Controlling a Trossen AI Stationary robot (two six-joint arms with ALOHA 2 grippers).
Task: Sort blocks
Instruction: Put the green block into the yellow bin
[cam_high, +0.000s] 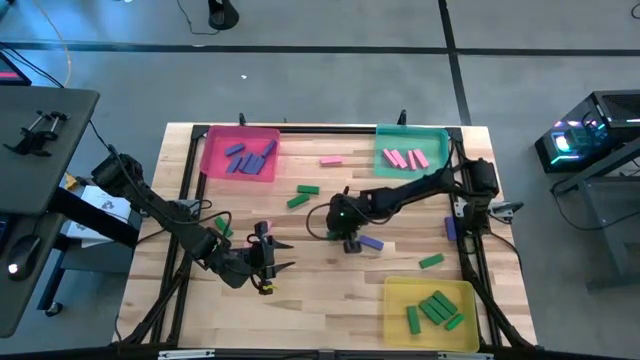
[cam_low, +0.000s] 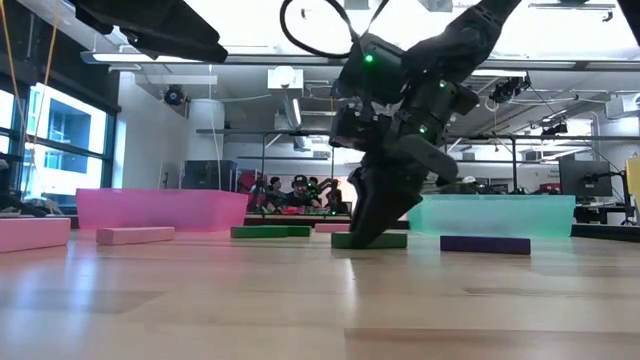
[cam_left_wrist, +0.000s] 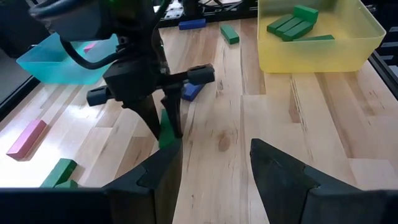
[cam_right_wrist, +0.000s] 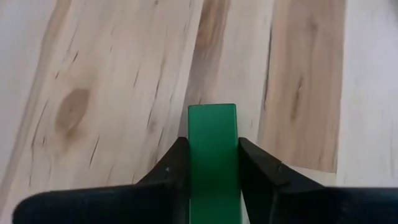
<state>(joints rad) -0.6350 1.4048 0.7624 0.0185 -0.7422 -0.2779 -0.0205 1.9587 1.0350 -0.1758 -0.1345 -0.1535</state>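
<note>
The green block (cam_right_wrist: 212, 155) lies flat on the table (cam_high: 330, 290) near its middle, its long axis running straight out between the right gripper's (cam_right_wrist: 212, 163) fingers, which press both long sides. That gripper stands tip-down over it. The left gripper (cam_left_wrist: 214, 167), partly open and empty, waits to the near left. The yellow tray (cam_high: 430, 288) of green blocks sits near right.

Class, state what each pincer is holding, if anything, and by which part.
Right pincer grips a green block by its long sides, near the middle. Left pincer is open, holding nothing.
</note>
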